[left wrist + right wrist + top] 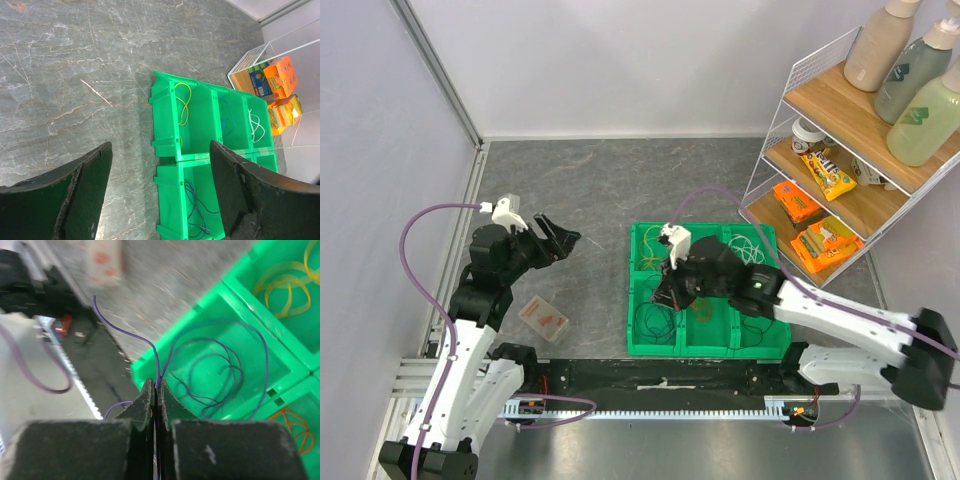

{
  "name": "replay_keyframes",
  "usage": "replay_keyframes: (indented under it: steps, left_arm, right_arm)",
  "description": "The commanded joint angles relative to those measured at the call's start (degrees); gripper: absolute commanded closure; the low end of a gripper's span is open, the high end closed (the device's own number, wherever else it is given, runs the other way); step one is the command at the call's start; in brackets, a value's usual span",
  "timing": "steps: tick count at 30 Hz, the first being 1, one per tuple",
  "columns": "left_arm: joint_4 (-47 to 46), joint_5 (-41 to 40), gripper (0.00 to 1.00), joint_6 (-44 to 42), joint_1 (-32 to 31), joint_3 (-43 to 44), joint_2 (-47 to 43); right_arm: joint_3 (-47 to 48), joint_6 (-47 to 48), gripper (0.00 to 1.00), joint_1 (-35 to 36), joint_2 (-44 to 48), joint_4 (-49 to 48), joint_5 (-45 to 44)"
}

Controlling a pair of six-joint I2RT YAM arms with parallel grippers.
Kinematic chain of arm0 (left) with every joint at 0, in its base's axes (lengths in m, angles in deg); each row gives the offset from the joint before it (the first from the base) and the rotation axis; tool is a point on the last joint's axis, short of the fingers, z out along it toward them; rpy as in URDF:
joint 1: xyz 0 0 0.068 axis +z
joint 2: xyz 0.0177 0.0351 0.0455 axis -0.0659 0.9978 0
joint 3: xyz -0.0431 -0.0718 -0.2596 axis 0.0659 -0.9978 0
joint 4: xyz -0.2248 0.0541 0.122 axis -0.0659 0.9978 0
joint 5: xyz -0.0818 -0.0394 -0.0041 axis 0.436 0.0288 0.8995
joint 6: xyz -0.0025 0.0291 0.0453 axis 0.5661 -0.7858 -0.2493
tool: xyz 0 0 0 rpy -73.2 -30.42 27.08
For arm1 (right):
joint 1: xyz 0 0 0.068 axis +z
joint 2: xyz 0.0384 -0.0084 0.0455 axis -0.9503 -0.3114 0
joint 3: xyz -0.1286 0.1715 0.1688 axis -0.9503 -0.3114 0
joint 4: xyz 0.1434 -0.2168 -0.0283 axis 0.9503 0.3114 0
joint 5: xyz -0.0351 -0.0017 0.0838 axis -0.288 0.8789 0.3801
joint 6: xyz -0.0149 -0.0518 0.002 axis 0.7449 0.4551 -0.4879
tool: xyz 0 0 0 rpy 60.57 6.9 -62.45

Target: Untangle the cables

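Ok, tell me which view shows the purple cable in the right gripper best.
Right wrist: the purple cable runs up from the shut right gripper. In top external it is too thin to make out; left wrist misses the grip.

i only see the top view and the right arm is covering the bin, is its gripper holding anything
observer: yes. The right wrist view shows the right gripper shut on a purple cable, pinched at the fingertips.
operator: is that cable clear of the bin
observer: no. A loop of it arcs over a compartment of the green bin where dark cables lie coiled. I cannot tell whether they are tangled together.
operator: whats in the far left corner slot, cant make it out
observer: the left wrist view shows a yellow cable alone in that compartment.
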Motion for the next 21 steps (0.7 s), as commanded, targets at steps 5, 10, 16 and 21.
replay_keyframes:
  steps: [5,10,16,21]
  left_arm:
    - [0.30,5.05,0.16,-2.18,0.05,1.87,1.09]
    - [0.66,5.84,0.16,-2.10,0.05,1.43,0.74]
    - [0.48,6.72,0.16,-2.36,0.05,1.78,1.36]
    - [-0.13,7.86,0.16,-2.27,0.05,2.22,2.41]
  right_arm:
    - [2.37,-9.07,1.00,4.85,-18.49,1.18,-18.49]
    - [5.80,-9.78,0.93,9.78,-25.18,5.32,-28.34]
    - [9.05,-5.74,0.45,10.22,-19.84,9.28,-30.73]
    - [12.57,-0.73,0.23,10.22,-10.62,12.18,-29.24]
